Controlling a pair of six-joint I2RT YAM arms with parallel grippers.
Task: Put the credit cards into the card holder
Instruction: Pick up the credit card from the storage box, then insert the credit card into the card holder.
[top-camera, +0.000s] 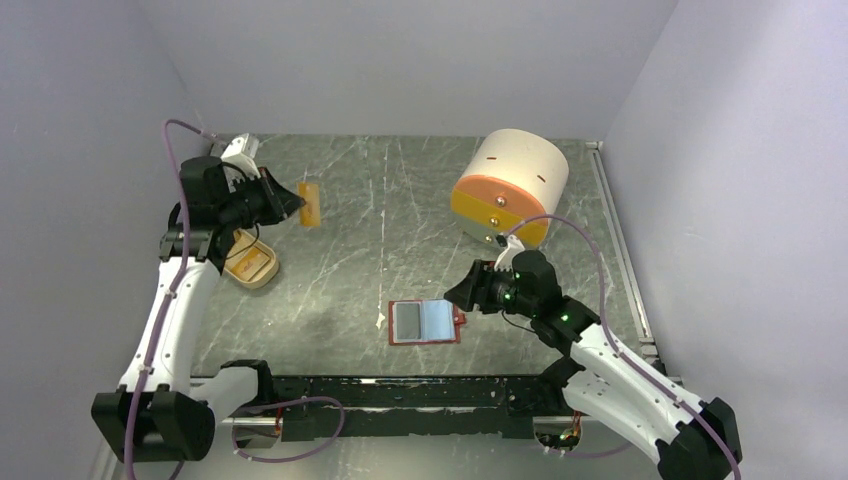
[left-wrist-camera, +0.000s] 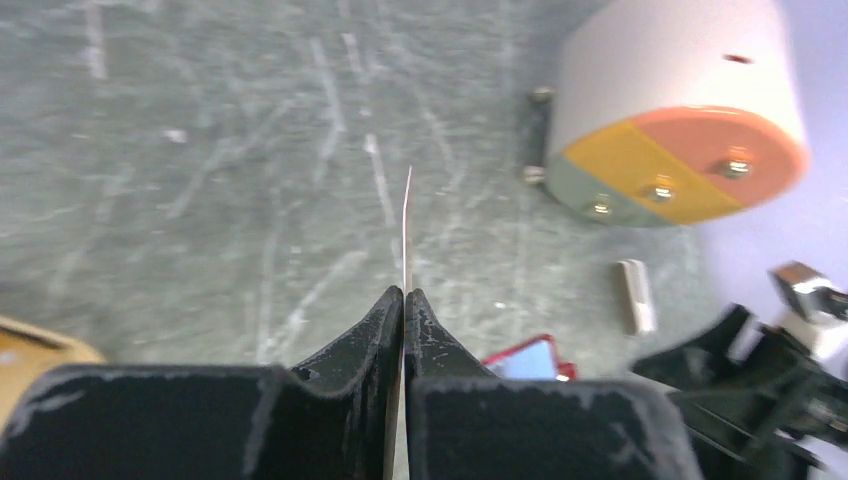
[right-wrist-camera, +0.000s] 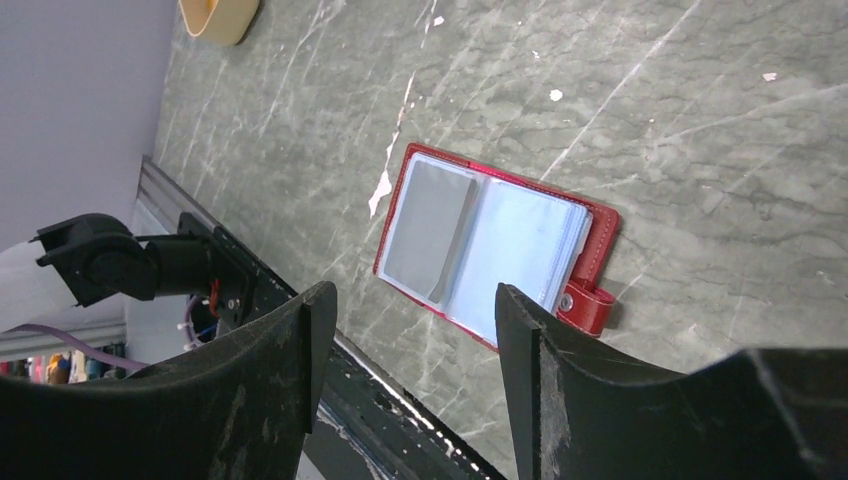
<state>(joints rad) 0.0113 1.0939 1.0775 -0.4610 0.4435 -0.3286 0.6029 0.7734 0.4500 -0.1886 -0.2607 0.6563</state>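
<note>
One big cream cylinder with an orange-and-yellow face lies near the far right corner of the green marbled desk. One red leather-like card holder lies open by the near edge, just beside the spread right gripper. One beige oval tray sits at the left edge. Beyond it, the left gripper pinches one thin orange credit card, well apart from the holder.

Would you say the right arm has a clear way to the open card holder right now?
Probably yes. The right gripper hangs open right beside the card holder, which lies open on the table with nothing between them; the left gripper, shut on a credit card, is far off.
</note>
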